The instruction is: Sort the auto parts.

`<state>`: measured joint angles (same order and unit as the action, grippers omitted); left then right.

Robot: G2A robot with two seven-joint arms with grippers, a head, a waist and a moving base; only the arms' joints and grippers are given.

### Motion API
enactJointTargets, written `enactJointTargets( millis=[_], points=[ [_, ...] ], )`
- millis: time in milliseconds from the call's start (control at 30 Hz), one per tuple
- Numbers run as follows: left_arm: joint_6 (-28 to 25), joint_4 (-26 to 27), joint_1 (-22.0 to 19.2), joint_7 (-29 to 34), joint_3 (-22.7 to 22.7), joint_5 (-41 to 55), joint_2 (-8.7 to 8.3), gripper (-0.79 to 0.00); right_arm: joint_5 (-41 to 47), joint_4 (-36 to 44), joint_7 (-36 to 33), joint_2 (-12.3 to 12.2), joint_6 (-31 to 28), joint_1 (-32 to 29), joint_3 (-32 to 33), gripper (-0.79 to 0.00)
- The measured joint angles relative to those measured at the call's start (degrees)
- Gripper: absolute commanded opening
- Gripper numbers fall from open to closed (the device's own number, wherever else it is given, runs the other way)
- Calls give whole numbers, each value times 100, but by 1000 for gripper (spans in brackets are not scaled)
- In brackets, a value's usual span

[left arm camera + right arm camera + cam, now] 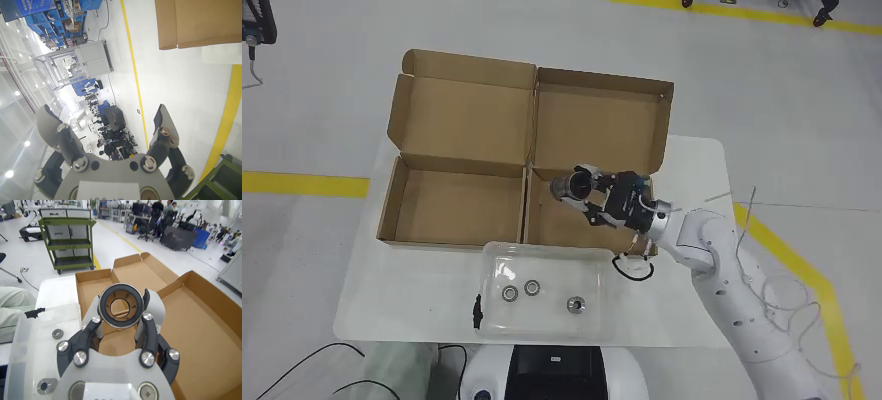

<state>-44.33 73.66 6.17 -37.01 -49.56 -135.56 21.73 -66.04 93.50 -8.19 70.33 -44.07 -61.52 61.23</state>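
One large bearing ring is clamped in the right gripper and held above the right-hand cardboard box, toward the wall shared with the left-hand box. It should be lowered well inside the walls before release, so that a bounce or roll-out is avoided. Three smaller parts lie in the clear tray; the left gripper is spread wide, nothing held
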Motion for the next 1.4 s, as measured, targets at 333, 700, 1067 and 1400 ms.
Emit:
enactJointTargets(
  millis=[333,700,1067,1400],
  points=[
    [0,0,0,0,0,0,0,0,644,-291,-2048,127,594,670,-588,-785],
    [0,0,0,0,0,0,0,0,1105,-1366,-2638,294,521,1290,-1160,-785],
    [0,0,0,0,0,0,0,0,1121,-2427,-2157,504,289,1743,-1659,-785],
    [0,0,0,0,0,0,0,0,855,-3043,-1829,698,308,2013,-2062,-785]
  ],
)
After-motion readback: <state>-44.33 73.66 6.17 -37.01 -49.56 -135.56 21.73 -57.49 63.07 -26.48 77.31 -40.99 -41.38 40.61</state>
